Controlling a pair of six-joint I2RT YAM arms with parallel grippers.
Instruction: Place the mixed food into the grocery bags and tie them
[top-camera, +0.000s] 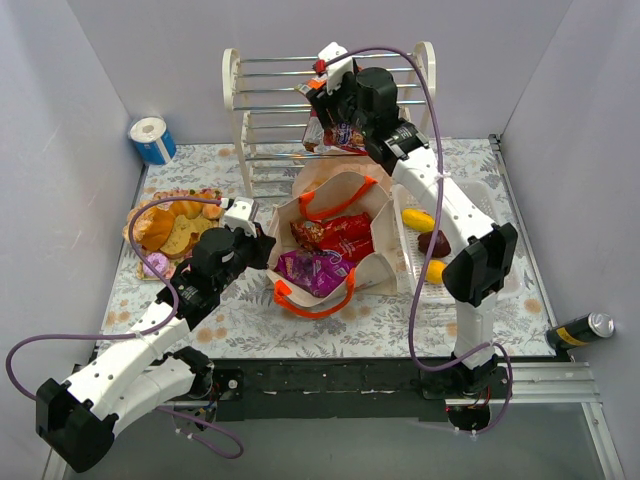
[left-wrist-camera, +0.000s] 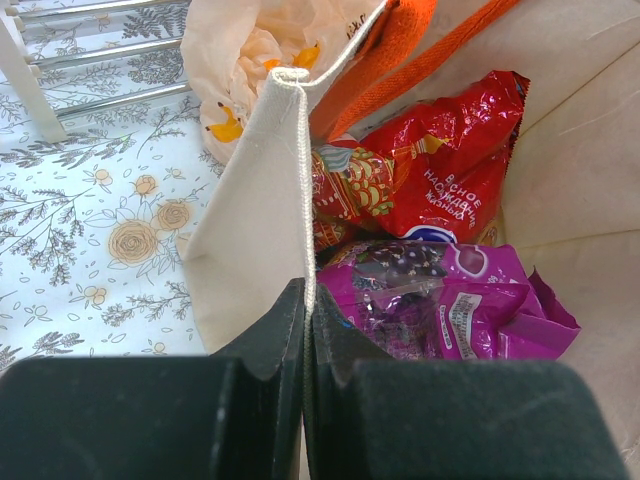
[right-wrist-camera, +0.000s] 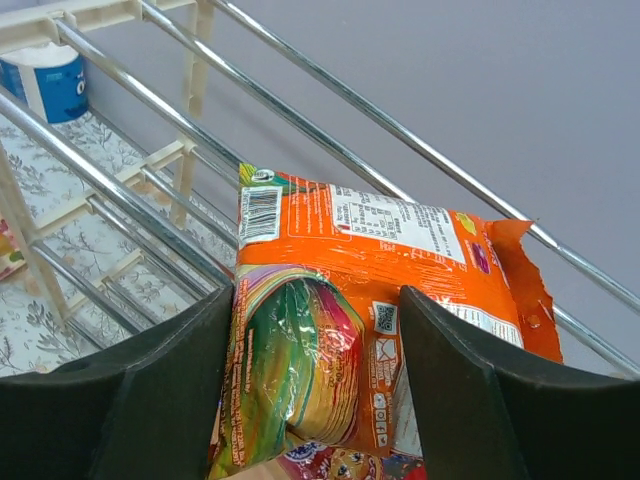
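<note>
1. Two grocery bags lay mid-table before the cream, metal-railed rack (top-camera: 243, 110). One was the beige canvas tote with orange handles (top-camera: 384, 205), its mouth open. The thin peach plastic bag (top-camera: 312, 180) lay just behind it.
2. The tote already held a shiny red packet (top-camera: 335, 232) and a purple packet (top-camera: 315, 270). Filling was the step in hand, and tying was not yet begun.
3. The left gripper (left-wrist-camera: 305, 320) was pressed together on the tote's rim seam, holding the mouth open.
4. The right gripper (right-wrist-camera: 315, 295), up at the rack, was closing its fingers around an orange snack packet (right-wrist-camera: 380, 240).
5. Small yellow and dark fruit (top-camera: 420, 220) lay in the white lattice basket (top-camera: 490, 190), right of the tote.
6. Next, I judged, the right arm had to carry the packet clear of the rails and release it over the open tote.
</note>
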